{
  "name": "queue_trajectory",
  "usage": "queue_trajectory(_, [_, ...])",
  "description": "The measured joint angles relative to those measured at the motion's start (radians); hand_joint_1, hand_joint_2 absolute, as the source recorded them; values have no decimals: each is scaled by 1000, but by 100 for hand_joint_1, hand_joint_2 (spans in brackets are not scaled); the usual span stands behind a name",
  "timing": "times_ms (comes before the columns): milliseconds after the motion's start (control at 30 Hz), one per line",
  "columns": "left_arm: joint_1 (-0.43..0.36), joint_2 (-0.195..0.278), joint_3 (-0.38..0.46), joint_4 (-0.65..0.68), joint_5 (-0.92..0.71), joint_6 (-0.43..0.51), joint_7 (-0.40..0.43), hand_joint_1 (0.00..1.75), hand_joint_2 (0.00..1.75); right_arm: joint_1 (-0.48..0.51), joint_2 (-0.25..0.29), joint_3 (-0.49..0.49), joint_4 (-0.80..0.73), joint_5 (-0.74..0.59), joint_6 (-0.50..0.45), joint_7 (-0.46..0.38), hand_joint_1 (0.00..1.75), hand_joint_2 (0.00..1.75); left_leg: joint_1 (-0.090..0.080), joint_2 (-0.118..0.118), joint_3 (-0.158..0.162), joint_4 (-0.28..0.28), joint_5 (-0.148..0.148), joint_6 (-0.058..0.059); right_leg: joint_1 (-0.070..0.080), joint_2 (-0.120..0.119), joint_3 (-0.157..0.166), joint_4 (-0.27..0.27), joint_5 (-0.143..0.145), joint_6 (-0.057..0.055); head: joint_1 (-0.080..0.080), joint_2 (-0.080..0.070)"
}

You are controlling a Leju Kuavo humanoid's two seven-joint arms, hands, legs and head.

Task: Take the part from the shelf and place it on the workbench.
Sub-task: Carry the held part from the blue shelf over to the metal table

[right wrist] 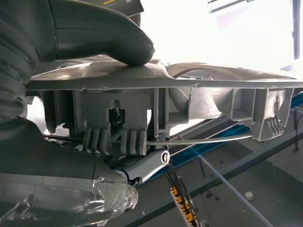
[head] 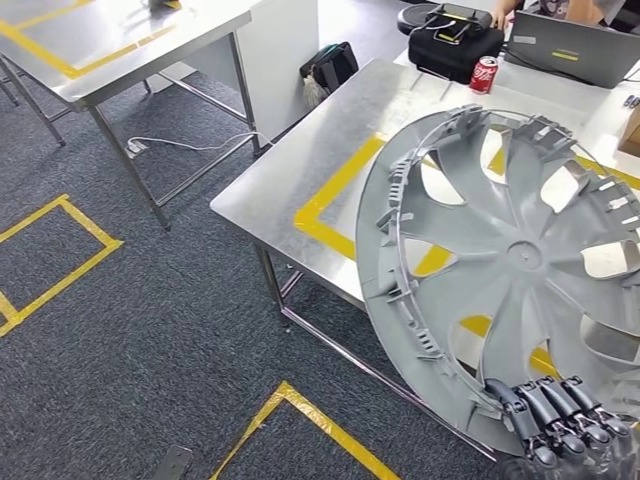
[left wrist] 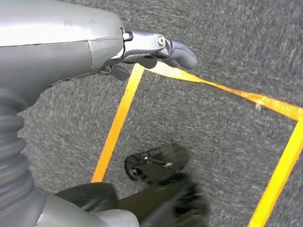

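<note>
Grey plastic wheel cover (head: 513, 260) held by right hand (head: 562, 425) at its near rim, fingers (head: 543, 405) curled over the edge; wrist view shows thumb (right wrist: 103, 35) pressed on one face, fingers under the clip ribs, so clamped on the rim. Cover is tilted, ribbed back side w/ clips facing the camera, spokes radiating from a central hub; round, so no real long axis. It hangs over the near right part of the steel worktop (head: 317, 170); can't tell if touching it. Worktop has a yellow tape outline (head: 332, 190). Far side: red soda can (head: 484, 74), black bag (head: 453, 40), grey laptop (head: 573, 45).

Left hand (left wrist: 157, 47) hangs over dark carpet, holds nothing, fingers loosely apart.

Room: grey carpet floor (head: 151, 330) w/ yellow tape squares (head: 60, 250), second steel table (head: 113, 50) far left, white cable (head: 196, 145) under it.
</note>
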Motion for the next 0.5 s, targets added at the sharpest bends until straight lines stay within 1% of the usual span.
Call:
queue_trajectory(33, [2, 0, 0, 0, 0, 0, 0, 0, 175, 0, 0, 0, 0, 0, 0, 0, 175, 175, 1, -1, -42, 64, -17, -1, 0, 4, 3, 0, -3, -2, 0, 0])
queue_trajectory(67, [4, 0, 0, 0, 0, 0, 0, 0, 175, 0, 0, 0, 0, 0, 0, 0, 175, 175, 1, -2, -71, 100, -14, -2, 0, 9, 7, 0, -8, -2, 0, 0])
queue_trajectory(100, [5, 0, 0, 0, 0, 0, 0, 0, 175, 0, 0, 0, 0, 0, 0, 0, 175, 175, 1, -3, -82, 98, 9, -1, 0, 14, 14, 0, -13, -1, 0, 0])
queue_trajectory(133, [5, 1, 0, 0, 0, 0, 0, 0, 175, 0, 0, 0, 0, 0, 0, 0, 175, 175, 1, -3, -73, 57, 51, 0, -1, 19, 23, 0, -20, 1, 0, 0])
queue_trajectory(167, [6, 1, 0, 0, 0, 0, 0, 0, 175, 0, 0, 0, 0, 0, 0, 0, 175, 175, 1, -4, -48, -10, 100, 2, -1, 22, 32, 0, -28, 4, 0, 0])
queue_trajectory(200, [5, 2, 0, 0, 0, 0, 0, 0, 175, 0, 0, 0, 0, 0, 0, 0, 175, 175, 1, -6, -21, -75, 133, 4, 0, 25, 38, 0, -37, 9, 0, 0])
queue_trajectory(233, [4, 2, 0, 0, 0, 0, 0, 0, 175, 0, 0, 0, 0, 0, 0, 0, 175, 175, 0, -8, 3, -127, 149, 9, 2, 28, 41, 0, -45, 15, -1, 0])
queue_trajectory(267, [3, 2, 0, 0, 0, 0, 0, 0, 175, 0, 0, 0, 0, 0, 0, 0, 175, 175, -1, -10, 17, -157, 149, 14, 3, 30, 42, -2, -51, 20, 0, 0])
queue_trajectory(300, [2, 1, 0, 0, 0, 0, 0, 0, 175, 0, 0, 0, 0, 0, 0, 0, 175, 175, -1, -11, 23, -168, 138, 20, 5, 32, 46, -4, -53, 27, 0, 0])
queue_trajectory(367, [1, 1, 0, 0, 0, 0, 0, 0, 175, 1, 0, 0, 0, 0, 0, 0, 175, 175, 1, -12, 32, -177, 130, 34, 5, 29, 58, -7, -56, 36, 3, 0])
queue_trajectory(400, [1, 1, 0, 0, 0, 0, 0, 0, 175, 2, 0, 0, 0, 0, 0, 0, 175, 175, 2, -13, 39, -180, 128, 41, 5, 24, 57, 9, -62, 41, 5, 0])
queue_trajectory(433, [1, 1, 0, 0, 0, 0, 0, 0, 175, 2, 0, 0, 1, 0, 0, 0, 175, 175, 3, -13, 46, -181, 124, 47, 4, 18, 39, 45, -74, 44, 7, 0])
queue_trajectory(467, [1, 1, 0, 0, 0, 0, 0, 0, 175, 1, 0, 0, 1, 0, 0, -1, 175, 175, 3, -13, 52, -183, 120, 52, 4, 12, 4, 105, -93, 46, 9, 0])
queue_trajectory(500, [1, 1, 0, 0, 0, 0, -1, 0, 175, 1, 0, 0, 1, 0, 0, -1, 175, 175, 2, -13, 58, -183, 114, 55, 5, 8, -42, 179, -118, 48, 11, 0])
